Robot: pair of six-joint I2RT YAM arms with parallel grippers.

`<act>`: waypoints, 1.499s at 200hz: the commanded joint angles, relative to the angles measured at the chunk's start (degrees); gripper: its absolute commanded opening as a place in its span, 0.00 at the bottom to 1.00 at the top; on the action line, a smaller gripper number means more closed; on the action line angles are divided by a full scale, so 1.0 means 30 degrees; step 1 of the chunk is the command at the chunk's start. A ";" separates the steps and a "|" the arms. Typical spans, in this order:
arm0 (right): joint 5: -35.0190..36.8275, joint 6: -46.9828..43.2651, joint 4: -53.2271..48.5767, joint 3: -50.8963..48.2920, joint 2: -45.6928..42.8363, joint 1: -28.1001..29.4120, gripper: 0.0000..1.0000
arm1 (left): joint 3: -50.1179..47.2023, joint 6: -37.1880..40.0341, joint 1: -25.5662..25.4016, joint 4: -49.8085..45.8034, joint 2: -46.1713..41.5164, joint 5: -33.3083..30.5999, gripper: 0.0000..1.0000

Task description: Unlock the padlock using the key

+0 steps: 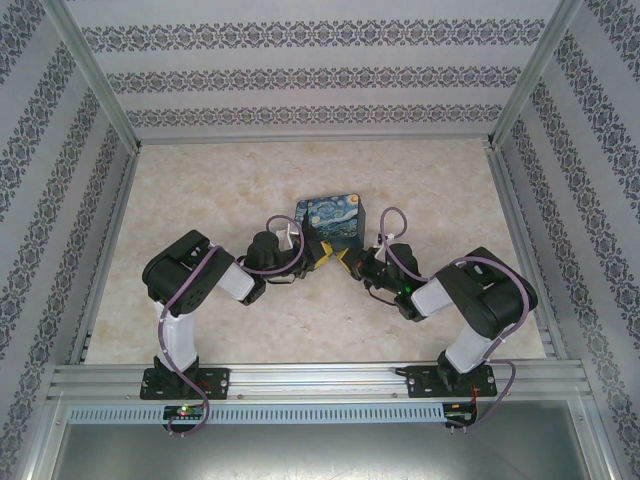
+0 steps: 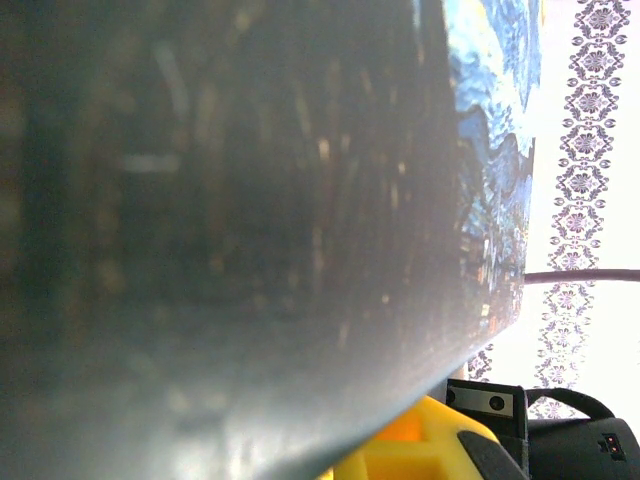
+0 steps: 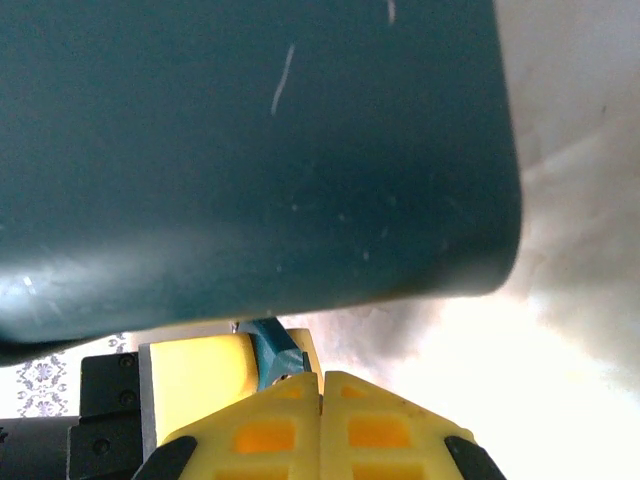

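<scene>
You have two arms (image 1: 190, 300) bolted at the near edge of the table (image 1: 200, 190), each trailing one purple cable (image 1: 180, 390), and both reach inward to meet near the middle.

Your right gripper (image 3: 320, 425) has its two yellow fingers pressed flat together with no gap between them. You cannot tell whether the key sits between them.

Just beyond it, tip to tip, is your left gripper (image 1: 320, 256). From the right wrist view its two yellow fingers (image 3: 195, 375) stand narrow, pinching one small blue piece, the padlock (image 3: 272, 352). The padlock lies just under the box's lower edge and just beside the right fingertips; its shackle is hidden.

Directly behind both grippers stands one box (image 1: 335, 222), its Starry Night print facing up in the overhead view. Its dark side looms close in both wrist views.

Past the box the marbled table runs to the patterned back wall (image 1: 320, 80).
</scene>
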 commanded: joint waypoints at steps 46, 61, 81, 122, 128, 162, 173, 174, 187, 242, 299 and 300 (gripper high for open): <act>0.0240 0.0101 0.0815 0.0365 -0.0432 0.0459 0.00 | -0.0063 0.0393 -0.0297 -0.0549 -0.0737 -0.0176 0.00; 0.0252 -0.0008 0.0591 0.0365 -0.0564 0.0429 0.00 | -0.0101 0.0400 -0.0296 -0.0535 -0.0766 -0.0203 0.00; 0.0341 -0.0118 -0.0070 0.0365 -0.0723 0.0385 0.00 | -0.0137 0.0392 -0.0296 -0.0579 -0.0791 -0.0236 0.00; 0.0479 -0.0250 -0.1215 0.0011 -0.0815 0.0342 0.00 | -0.0109 0.0434 -0.0296 -0.0693 -0.0884 -0.0278 0.00; 0.0485 -0.0250 -0.1245 -0.0072 -0.0793 0.0356 0.00 | -0.0093 0.0434 -0.0312 -0.0722 -0.0884 -0.0247 0.00; 0.0603 -0.0280 -0.1228 -0.0308 -0.0748 0.0357 0.00 | -0.0060 0.0478 -0.0296 -0.0835 -0.0941 -0.0262 0.00; 0.0602 -0.0280 -0.1223 -0.0232 -0.0782 0.0371 0.00 | -0.0054 0.0532 -0.0296 -0.0877 -0.0988 -0.0290 0.00; 0.0588 -0.0280 -0.1223 -0.0226 -0.0798 0.0356 0.00 | -0.0053 0.0519 -0.0296 -0.0889 -0.0994 -0.0292 0.00; 0.0597 -0.0280 -0.1300 -0.0188 -0.0866 0.0341 0.00 | -0.0069 0.0573 -0.0304 -0.0959 -0.1030 -0.0322 0.00; 0.0513 -0.0324 -0.1742 0.0187 -0.1296 0.0327 0.00 | -0.0060 0.0654 -0.0296 -0.1070 -0.1059 -0.0323 0.00; 0.0405 -0.0338 -0.2117 0.0365 -0.1572 0.0328 0.00 | -0.0023 0.0652 -0.0298 -0.1085 -0.1030 -0.0322 0.00; 0.0401 -0.0338 -0.2110 0.0365 -0.1574 0.0335 0.00 | -0.0037 0.0652 -0.0297 -0.1081 -0.1030 -0.0323 0.00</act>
